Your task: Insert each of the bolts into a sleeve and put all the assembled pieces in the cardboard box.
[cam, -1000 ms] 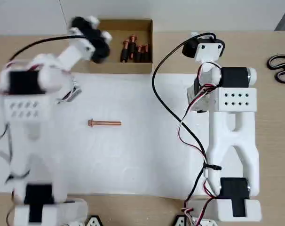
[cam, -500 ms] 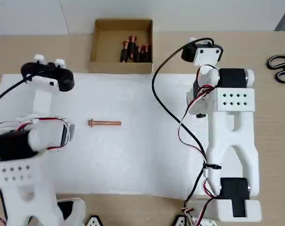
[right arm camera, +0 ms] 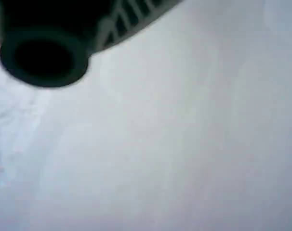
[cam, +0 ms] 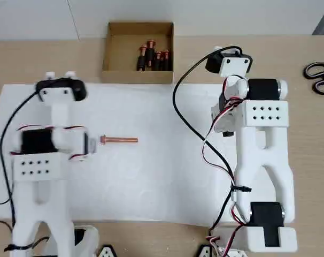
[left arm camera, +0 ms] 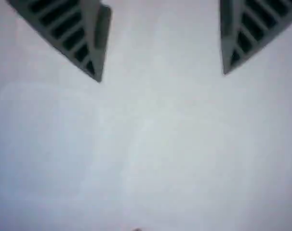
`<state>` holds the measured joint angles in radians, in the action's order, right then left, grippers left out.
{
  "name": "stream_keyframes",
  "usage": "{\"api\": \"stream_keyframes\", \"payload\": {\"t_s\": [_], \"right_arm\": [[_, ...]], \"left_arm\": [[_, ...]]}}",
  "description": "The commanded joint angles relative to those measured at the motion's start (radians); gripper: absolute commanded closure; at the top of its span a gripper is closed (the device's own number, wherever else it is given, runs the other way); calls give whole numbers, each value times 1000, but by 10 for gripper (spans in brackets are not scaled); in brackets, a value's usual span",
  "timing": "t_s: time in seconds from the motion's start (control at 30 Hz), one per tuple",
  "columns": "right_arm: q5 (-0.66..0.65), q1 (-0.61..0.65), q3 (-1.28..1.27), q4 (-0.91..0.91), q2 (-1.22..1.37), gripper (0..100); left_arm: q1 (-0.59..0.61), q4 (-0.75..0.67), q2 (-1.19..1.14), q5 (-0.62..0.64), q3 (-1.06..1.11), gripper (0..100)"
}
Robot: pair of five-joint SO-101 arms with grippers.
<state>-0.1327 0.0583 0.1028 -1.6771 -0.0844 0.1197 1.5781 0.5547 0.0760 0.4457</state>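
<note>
We see the left gripper (left arm camera: pixel 160 70) wide open and empty. A bolt (cam: pixel 119 140) lies toward the worktop's left edge, the box (cam: pixel 112 53) at its far edge. Right gripper (right arm camera: pixel 118 23): we cannot tell.

The wooden table (cam: pixel 44 53) carries a white sheet (cam: pixel 151 182), a cardboard box (cam: pixel 119 53) (open-topped) and scissors (cam: pixel 319 78).

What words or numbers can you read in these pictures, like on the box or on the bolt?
None: no word, number or sign can be read anywhere.
cardboard box: plain brown, no print seen.
bolt: bare copper-coloured metal, no mark seen.
assembled pieces: too small to show any marking.
white sheet: blank.
</note>
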Motion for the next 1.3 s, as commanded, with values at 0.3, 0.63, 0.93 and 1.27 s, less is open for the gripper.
{"api": "stream_keyframes", "payload": {"t_s": [0.3,0.63,0.93,1.27], "right_arm": [[-3,-5,5,-2,-48,995],[-2,-5,-12,-1,-50,995],[-2,-5,-26,2,-50,995],[-2,-5,-26,4,-50,995]], "left_arm": [[-115,-241,-371,539,-68,844],[-114,-215,-720,646,-309,848],[-118,-212,-796,798,-343,845],[-121,-269,-924,856,-344,845]]}}
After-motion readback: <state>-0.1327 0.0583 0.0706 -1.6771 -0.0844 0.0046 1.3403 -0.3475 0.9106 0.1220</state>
